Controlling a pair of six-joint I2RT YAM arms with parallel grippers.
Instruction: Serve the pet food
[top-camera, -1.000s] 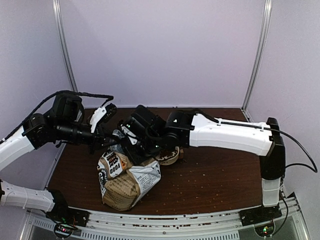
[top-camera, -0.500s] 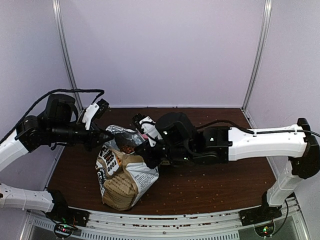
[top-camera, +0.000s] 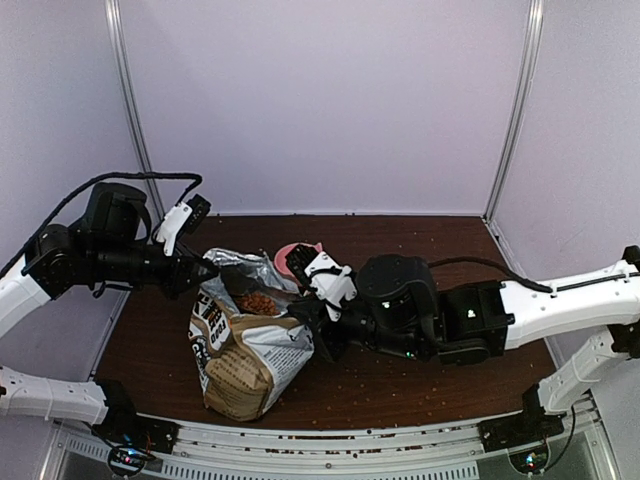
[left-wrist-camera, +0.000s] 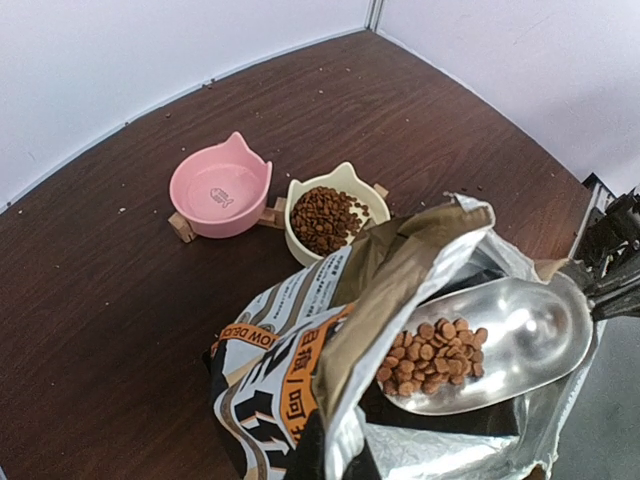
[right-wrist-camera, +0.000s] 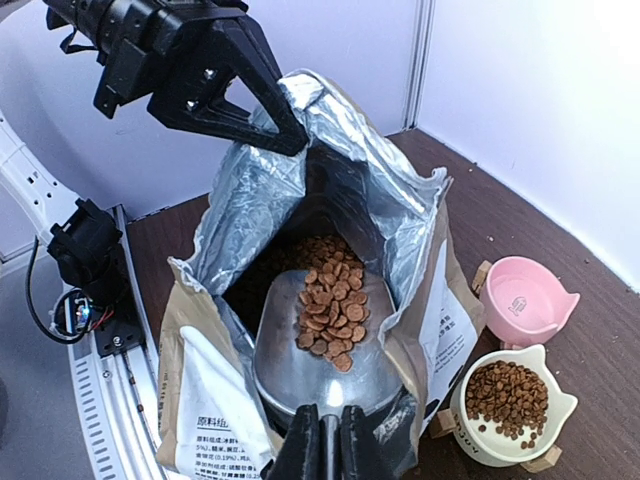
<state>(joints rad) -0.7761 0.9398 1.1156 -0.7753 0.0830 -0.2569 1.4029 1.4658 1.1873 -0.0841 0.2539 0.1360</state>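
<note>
Item: pet food, small reddish-brown dry pellets. A modest heap sits in the silver metal scoop, with more beneath it in the bag.
Container: white-tan-orange printed bag, foil-lined, upright at the near left of the dark-brown wooden table, mouth open.
Left arm: left gripper, jaws pinched on the foil lip at the bag's far-left corner, holding the mouth open.
Right arm: right gripper, jaws clamped on the scoop's handle. The scoop's pan is inside the bag mouth, roughly level.
Done: cream cat-eared bowl holds a serving of pellets.
Left to do: by my reading, lift the load clear, carry it to a bowl and tip it. The pink cat-eared bowl is empty, so it is likely next.
Surroundings: both bowls stand side by side just beyond the bag on its far side. Loose pellets lie strewn over the table.
In the way: the raised foil lip rings the scoop. The right arm lies across mid-table and hides the cream bowl from above.
</note>
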